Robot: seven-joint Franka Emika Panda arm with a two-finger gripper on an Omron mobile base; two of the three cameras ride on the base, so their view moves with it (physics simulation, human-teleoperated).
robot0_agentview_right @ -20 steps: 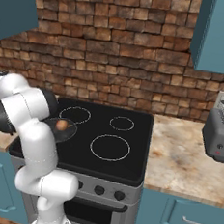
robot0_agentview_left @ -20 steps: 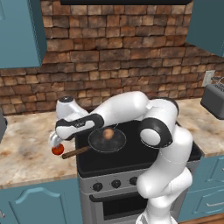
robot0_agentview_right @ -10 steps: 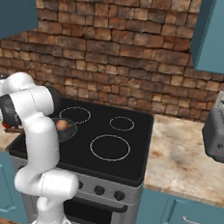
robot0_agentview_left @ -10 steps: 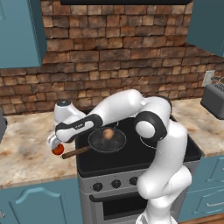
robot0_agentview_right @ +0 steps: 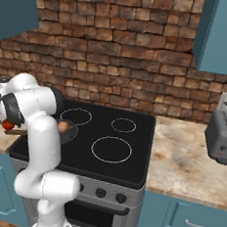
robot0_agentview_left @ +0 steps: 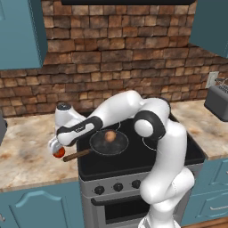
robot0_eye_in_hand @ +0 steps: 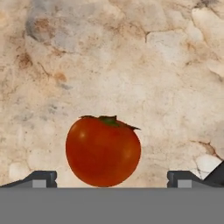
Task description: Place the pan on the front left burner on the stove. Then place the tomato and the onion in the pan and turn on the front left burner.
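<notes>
Red tomato [robot0_eye_in_hand: 103, 151] sits low in the hand frame between spread-apart fingers [robot0_eye_in_hand: 41, 178], and a skewed squeeze could roll it away across the counter [robot0_eye_in_hand: 131, 65].

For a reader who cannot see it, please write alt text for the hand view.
A red tomato with a green stem lies on a beige stone counter, centred between the two dark tips of the open claw at the bottom edge. The tips stand apart from the tomato on both sides.
</notes>
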